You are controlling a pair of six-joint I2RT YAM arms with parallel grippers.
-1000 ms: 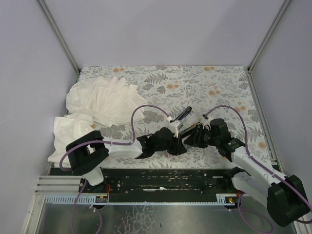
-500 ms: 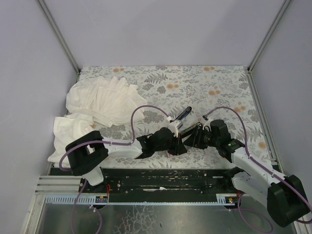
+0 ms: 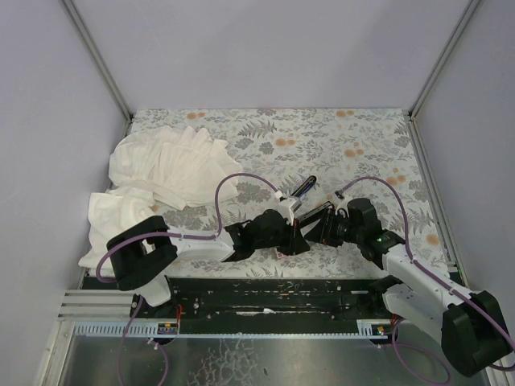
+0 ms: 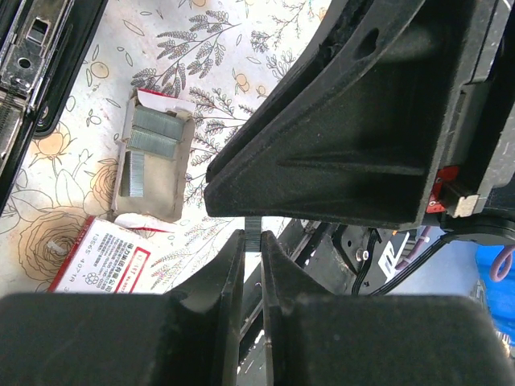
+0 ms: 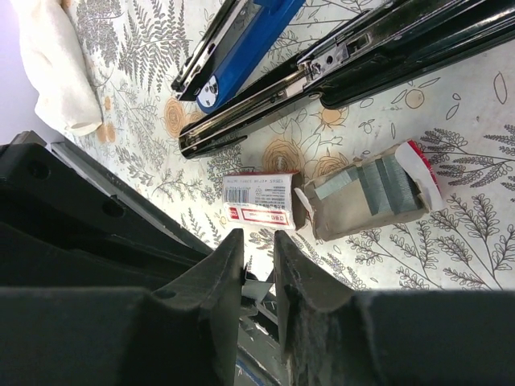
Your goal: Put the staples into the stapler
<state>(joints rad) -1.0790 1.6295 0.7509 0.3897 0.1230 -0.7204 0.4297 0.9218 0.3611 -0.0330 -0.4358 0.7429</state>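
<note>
**Claws.** Nearest the bases, we find the left claw point(image 4: 252, 241) all but shut on a thin grey strip point(image 4: 254, 223), which stands on edge between its pads. We take this strip for staples. The right claw point(image 5: 257, 245) faces it closely from the other side. Its jaws are a narrow slit apart and we see the strip between them. Whether it touches the strip we cannot tell.

**Box and tray.** Just beyond the claws, on the desk point(image 3: 362, 137), lies the box point(image 5: 257, 201) with its red label. Just beside its end is the open tray point(image 5: 366, 193), with more staples in it.

**Stapler.** Past those lies the stapler point(image 5: 245, 40), hinged open. The blue top is angled away and the metal channel point(image 5: 241, 108) appears bare. Its long axis runs slantwise, from near-left to far-right in the overhead view. From the held strip, the channel lies farther up the desk, beyond the box. Both claws are near it, and the left carries the load. In our judgement, the coming move turns on bringing the strip's length into line with that slanted channel before lowering it in.

**Cloth.** Farthest off, at the far left, is a white cloth point(image 3: 161, 169), well apart from the work.
</note>
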